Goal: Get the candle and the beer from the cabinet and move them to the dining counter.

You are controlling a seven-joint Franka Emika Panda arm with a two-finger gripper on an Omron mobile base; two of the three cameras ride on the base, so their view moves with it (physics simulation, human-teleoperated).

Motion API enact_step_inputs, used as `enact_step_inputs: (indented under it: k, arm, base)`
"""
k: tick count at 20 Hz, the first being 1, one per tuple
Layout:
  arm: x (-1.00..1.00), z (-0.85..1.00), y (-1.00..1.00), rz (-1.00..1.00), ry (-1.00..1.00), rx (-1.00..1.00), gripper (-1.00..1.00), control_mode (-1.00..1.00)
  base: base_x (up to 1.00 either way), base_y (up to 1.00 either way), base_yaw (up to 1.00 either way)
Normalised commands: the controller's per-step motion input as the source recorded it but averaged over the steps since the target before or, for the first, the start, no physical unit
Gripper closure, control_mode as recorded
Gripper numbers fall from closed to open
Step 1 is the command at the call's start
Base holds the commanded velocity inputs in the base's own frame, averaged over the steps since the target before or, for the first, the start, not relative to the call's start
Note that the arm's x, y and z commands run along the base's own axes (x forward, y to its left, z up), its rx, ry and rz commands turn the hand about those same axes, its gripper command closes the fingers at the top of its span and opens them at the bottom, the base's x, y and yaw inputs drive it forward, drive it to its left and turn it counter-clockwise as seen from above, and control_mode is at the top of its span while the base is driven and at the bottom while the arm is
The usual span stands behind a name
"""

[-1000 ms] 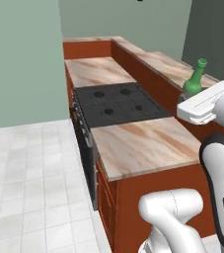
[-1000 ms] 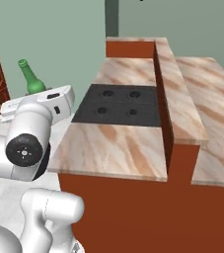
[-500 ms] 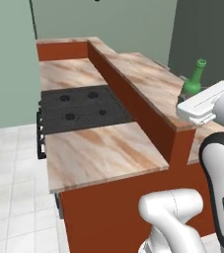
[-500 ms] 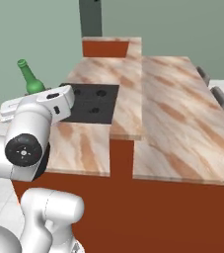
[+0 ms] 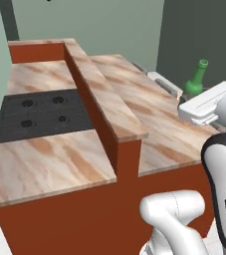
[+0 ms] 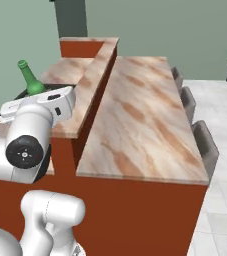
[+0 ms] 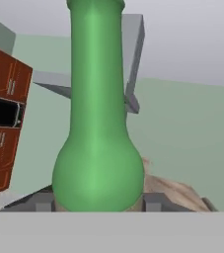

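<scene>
On the far left of the left base view we are seeing the marble countertop with its black cooktop, and a raised marble ledge running along its right edge. Just right of that ledge the dining counter is stretching away as a long beige-pink slab on a red-brown base. Further right we are carrying the beer upright, its green neck and cap rising above the white hand, short of the near edge of that slab.

In the right base view the beer is standing at the left above the white wrist, the dining counter is filling the middle, and a row of grey chairs is lining its right side on pale tiled floor.

In the hand view, reddish-brown cupboards are showing at the left edge, and the beer is rising straight up through the centre. Our gripper is clamped on the bottle's wide lower body, one dark fingertip showing at each side of it, pressed against the glass.
</scene>
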Motion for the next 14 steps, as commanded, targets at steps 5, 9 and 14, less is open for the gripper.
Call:
enact_step_inputs:
  k: [5, 9, 14]
  arm:
    - [0.00, 0.00, 0.00, 0.00, 0.00, 0.00, 1.00, 1.00]
    - [0.00, 0.00, 0.00, 0.00, 0.00, 0.00, 1.00, 1.00]
    - [0.00, 0.00, 0.00, 0.00, 0.00, 0.00, 1.00, 1.00]
  base:
    - [0.04, -0.74, 0.00]
    - [0.14, -0.69, 0.00]
    - [0.27, -0.62, 0.00]
